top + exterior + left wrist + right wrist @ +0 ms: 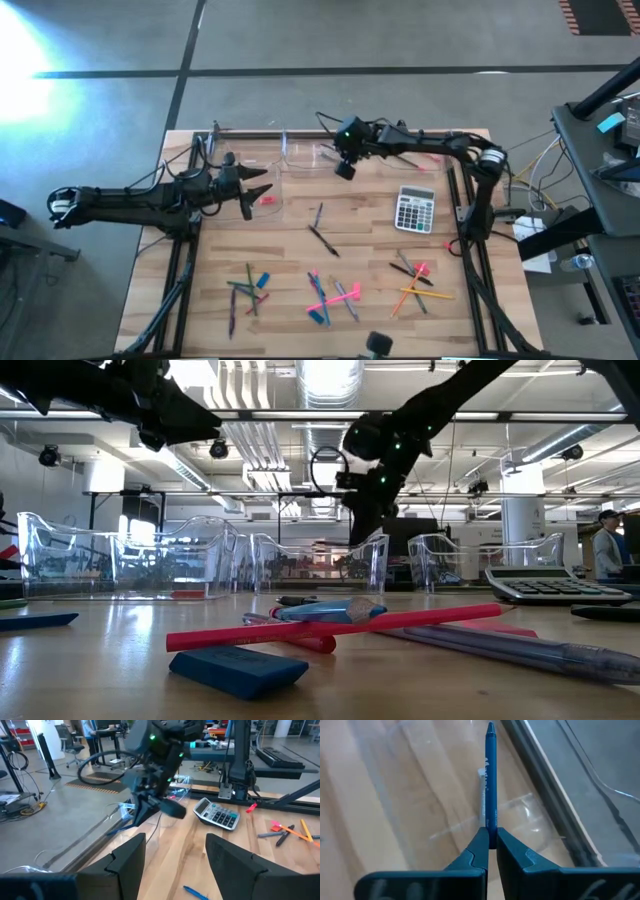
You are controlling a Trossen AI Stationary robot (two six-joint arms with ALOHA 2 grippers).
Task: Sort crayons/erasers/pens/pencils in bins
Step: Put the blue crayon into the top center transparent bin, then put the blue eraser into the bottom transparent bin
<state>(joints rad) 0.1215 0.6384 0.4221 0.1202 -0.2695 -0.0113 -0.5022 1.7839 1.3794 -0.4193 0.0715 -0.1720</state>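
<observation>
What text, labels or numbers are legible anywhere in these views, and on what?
None can be read.
Blue crayon clamped in the right hand: printing on its wrapper, too blurred to read.
Calculator: key markings too small to read; its display shows nothing I can make out.
Bins, pens and pencils: no visible lettering.

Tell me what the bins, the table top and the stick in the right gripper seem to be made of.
The bins look like clear glossy plastic: the room shows through their walls and the edges catch light. The table top looks like pale wood with a smooth finish, its grain and plank seams visible. The blue stick pinched in the right gripper is likely a wax crayon, judging by its matte paper-like printed wrapper and pointed tip.
</observation>
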